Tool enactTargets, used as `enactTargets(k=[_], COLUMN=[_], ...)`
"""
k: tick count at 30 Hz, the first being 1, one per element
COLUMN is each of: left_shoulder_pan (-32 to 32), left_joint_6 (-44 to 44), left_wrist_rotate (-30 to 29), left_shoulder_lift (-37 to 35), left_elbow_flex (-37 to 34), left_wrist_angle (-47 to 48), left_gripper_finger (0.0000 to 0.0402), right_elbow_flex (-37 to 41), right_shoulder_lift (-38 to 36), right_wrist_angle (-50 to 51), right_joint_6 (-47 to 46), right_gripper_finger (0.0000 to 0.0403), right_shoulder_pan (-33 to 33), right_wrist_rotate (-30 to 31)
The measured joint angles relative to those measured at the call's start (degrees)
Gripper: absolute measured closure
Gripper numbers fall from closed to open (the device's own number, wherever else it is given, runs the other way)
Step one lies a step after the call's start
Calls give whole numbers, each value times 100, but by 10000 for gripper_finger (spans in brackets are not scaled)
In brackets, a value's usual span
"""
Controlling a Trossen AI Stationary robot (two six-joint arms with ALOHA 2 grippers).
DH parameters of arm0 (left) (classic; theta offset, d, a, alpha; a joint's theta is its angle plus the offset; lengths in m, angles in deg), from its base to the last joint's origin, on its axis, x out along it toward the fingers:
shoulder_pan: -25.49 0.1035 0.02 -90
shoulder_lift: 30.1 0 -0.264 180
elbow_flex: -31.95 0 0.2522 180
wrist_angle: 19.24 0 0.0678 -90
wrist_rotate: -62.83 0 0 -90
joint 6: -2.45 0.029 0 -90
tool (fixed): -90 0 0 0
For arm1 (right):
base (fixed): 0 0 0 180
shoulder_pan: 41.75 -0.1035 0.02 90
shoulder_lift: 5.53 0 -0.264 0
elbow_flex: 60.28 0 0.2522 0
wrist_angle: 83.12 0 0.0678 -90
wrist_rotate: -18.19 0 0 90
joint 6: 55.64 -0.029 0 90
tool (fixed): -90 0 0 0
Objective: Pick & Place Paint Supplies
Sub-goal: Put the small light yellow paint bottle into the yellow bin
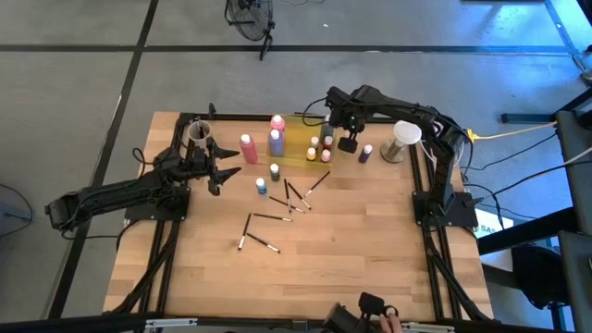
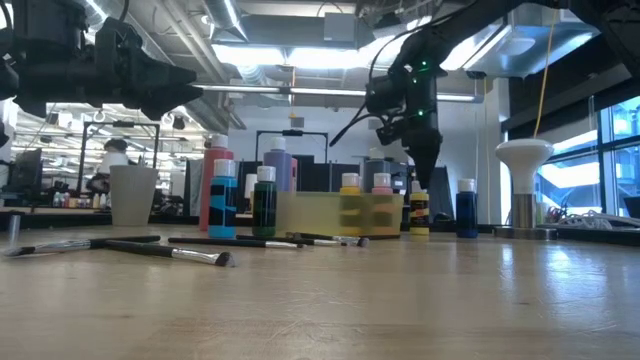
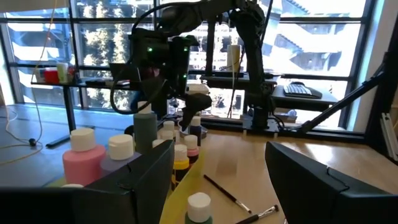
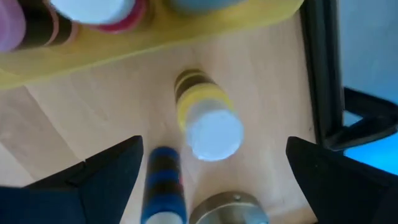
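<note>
My right gripper (image 1: 348,143) hangs open, pointing down, over a small yellow white-capped bottle (image 4: 210,127) that stands on the table just outside the yellow tray (image 1: 298,137). Its fingers stand on either side of the bottle and clear of it. A dark blue small bottle (image 1: 366,153) stands beside it. Tall pink (image 1: 247,148) and purple (image 1: 275,141) squeeze bottles stand at the tray's left end. Two small bottles (image 1: 262,186) and several brushes (image 1: 289,198) lie mid-table. My left gripper (image 1: 222,174) waits open at the left, held level above the table.
A pale cup (image 1: 198,130) stands at the far left. An upturned pale cup on a metal stand (image 1: 403,139) sits right of the blue bottle. More small bottles (image 1: 319,148) stand in and by the tray. Bare wood (image 1: 324,268) fills the near half.
</note>
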Motion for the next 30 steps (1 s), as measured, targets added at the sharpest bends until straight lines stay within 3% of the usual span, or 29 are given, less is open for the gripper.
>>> enactTargets(k=[15,30], left_shoulder_pan=[0,0], left_joint_6=[-161,-214], left_wrist_rotate=[-111,-110], left_shoulder_lift=[0,0], left_elbow_flex=[0,0], left_wrist_angle=[9,22], left_gripper_finger=[153,153], right_elbow_flex=[-2,-13], right_shoulder_lift=[33,197], right_wrist_angle=[-392,-445], right_joint_6=[188,143], right_gripper_finger=[5,47], right_shoulder_pan=[44,70], right_wrist_rotate=[-163,-234])
